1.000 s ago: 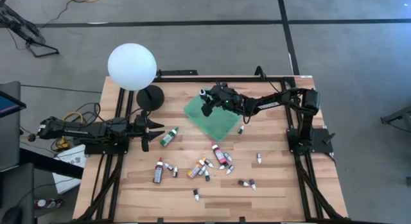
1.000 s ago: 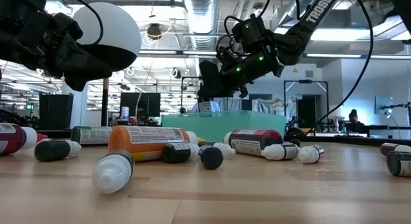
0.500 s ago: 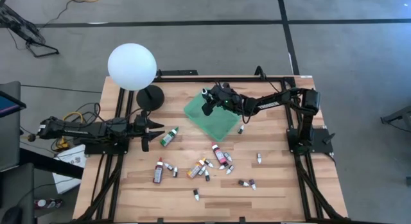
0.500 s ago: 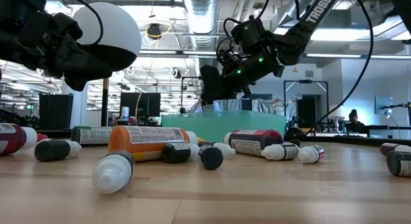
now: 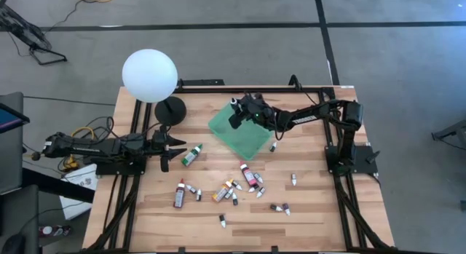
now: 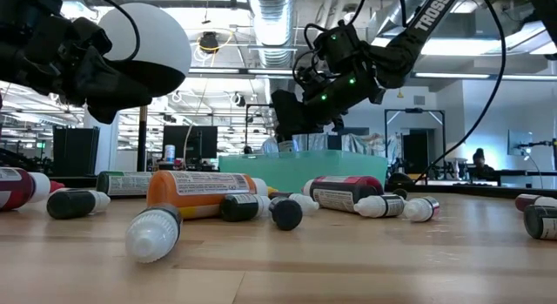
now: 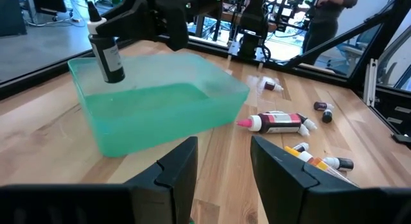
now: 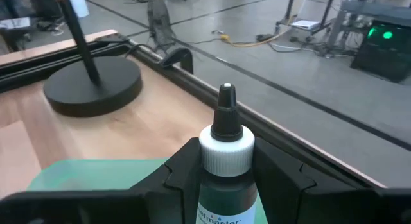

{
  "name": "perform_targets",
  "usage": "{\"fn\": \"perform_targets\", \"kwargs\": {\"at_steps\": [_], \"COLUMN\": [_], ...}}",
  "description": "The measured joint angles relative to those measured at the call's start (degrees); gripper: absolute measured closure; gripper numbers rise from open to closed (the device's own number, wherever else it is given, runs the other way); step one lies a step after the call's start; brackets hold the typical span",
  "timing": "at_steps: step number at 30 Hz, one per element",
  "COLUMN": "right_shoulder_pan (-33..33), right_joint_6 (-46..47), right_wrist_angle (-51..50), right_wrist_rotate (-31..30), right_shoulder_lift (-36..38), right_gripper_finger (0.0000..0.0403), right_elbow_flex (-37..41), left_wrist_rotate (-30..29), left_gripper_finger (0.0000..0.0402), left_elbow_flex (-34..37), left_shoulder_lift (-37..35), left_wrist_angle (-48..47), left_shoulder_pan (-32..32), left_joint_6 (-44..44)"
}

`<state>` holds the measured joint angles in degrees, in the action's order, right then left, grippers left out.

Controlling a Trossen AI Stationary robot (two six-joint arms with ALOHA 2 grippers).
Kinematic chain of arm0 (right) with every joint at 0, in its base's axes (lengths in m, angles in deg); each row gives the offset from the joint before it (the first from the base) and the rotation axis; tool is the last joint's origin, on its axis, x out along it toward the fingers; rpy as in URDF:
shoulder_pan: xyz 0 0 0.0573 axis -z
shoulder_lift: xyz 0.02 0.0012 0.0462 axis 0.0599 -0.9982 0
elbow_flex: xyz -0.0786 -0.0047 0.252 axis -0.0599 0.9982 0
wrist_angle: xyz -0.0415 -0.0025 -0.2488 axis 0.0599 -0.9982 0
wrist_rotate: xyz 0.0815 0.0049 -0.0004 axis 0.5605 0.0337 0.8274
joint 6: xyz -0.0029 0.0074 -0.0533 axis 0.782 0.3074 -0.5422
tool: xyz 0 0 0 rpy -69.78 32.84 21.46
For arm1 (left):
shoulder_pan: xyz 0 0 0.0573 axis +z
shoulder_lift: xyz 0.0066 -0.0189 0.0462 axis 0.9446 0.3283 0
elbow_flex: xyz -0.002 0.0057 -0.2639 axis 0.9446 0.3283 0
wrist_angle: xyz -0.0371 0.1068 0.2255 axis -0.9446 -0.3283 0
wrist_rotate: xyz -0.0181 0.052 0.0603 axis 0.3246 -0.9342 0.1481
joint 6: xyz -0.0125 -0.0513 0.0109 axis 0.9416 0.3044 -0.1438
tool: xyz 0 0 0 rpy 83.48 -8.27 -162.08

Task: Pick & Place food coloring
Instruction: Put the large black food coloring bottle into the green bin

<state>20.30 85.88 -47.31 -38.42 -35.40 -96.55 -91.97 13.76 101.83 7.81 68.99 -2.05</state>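
Right wrist view: bottle [image 8: 225, 160] in right hand [image 8: 221, 179]

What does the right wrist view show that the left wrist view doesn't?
Right wrist only: the lamp's black base and the held bottle's white collar and black tip, close up. Left wrist only: loose bottles on the wood, including a pink-capped bottle, plus a person beyond the table. Both: the right claw shut on the dark bottle over the green tray.
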Motion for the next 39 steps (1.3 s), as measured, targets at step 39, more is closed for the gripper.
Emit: {"fn": "perform_targets", "kwargs": {"at_steps": [39], "right_shoulder_pan": [-1.86], "right_joint_6": [2.11], "right_wrist_angle": [6.18], "right_wrist_rotate": [-5.58], "right_shoulder_lift": [-1.37], "right_gripper_finger": [0.0285], "right_elbow_flex": [-0.07], "left_wrist_rotate": [-0.52], "left_gripper_finger": [0.0264], "left_elbow_flex": [0.02], "left_shoulder_lift": [-0.01], "left_wrist_angle": [0.00], "left_shoulder_pan": [0.00], "left_joint_6": [-0.44]}}
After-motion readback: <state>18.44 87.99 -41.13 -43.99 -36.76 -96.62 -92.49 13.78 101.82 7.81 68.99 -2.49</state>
